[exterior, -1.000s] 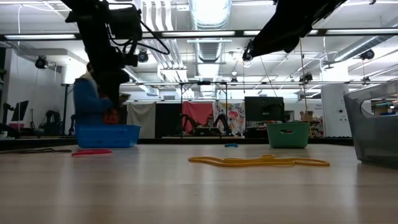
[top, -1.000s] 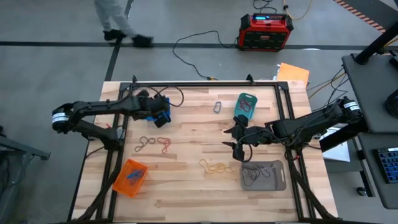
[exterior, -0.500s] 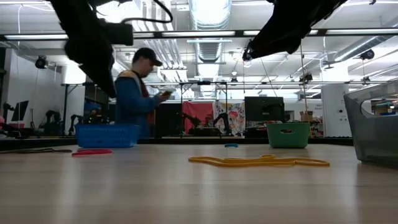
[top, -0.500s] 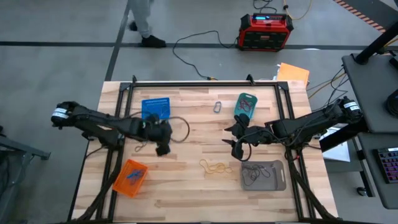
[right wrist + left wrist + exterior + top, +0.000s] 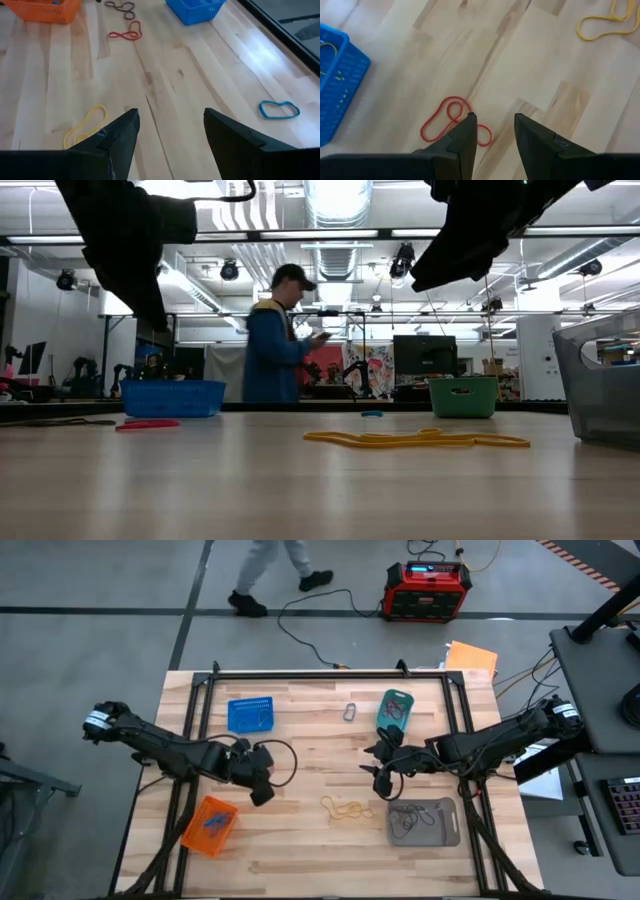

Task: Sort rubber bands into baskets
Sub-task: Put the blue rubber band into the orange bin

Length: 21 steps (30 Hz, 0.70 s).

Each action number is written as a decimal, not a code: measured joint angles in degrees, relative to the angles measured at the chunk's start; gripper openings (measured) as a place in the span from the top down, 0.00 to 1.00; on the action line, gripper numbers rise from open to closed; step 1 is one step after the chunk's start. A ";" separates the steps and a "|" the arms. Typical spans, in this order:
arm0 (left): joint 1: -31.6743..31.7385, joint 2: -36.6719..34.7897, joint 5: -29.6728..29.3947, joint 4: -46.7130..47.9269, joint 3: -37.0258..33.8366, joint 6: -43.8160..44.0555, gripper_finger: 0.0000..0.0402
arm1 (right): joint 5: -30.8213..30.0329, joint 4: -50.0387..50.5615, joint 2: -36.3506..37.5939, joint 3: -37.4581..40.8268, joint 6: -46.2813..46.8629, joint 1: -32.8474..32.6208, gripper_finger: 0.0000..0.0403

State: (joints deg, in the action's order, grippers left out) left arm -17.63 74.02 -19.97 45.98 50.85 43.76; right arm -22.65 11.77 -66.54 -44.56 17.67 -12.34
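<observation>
The yellow rubber band lies nearest on the table, beside the grey basket. The left gripper hovers with fingers parted and empty over the red rubber band. The right gripper hangs spread wide, holding nothing. Farther off sit the blue basket and teal basket

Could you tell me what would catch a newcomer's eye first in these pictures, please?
Probably the four bright baskets: blue at the far left, teal at the far right, orange at the near left, grey at the near right. Next, the left claw, open above a red rubber band, and the yellow band near the middle.
</observation>
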 joint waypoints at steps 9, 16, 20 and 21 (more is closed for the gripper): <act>0.02 0.00 -0.43 -0.01 -0.02 -0.23 0.71 | -0.05 0.06 0.00 0.13 0.40 0.00 0.46; 0.02 0.00 -4.18 -0.52 -0.04 -2.83 0.71 | -9.49 -0.05 0.00 -1.03 6.33 4.99 0.46; 0.11 0.00 -12.49 -2.05 -0.04 -4.38 0.71 | -3.55 -0.13 -1.06 -3.81 6.80 11.98 0.46; 0.11 0.00 -14.09 -2.10 -0.04 -4.78 0.71 | -2.66 0.26 -1.57 -4.59 6.71 13.66 0.46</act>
State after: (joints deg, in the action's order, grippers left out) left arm -17.52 74.02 -34.06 43.88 50.81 38.99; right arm -25.32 12.03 -68.12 -49.14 24.38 1.32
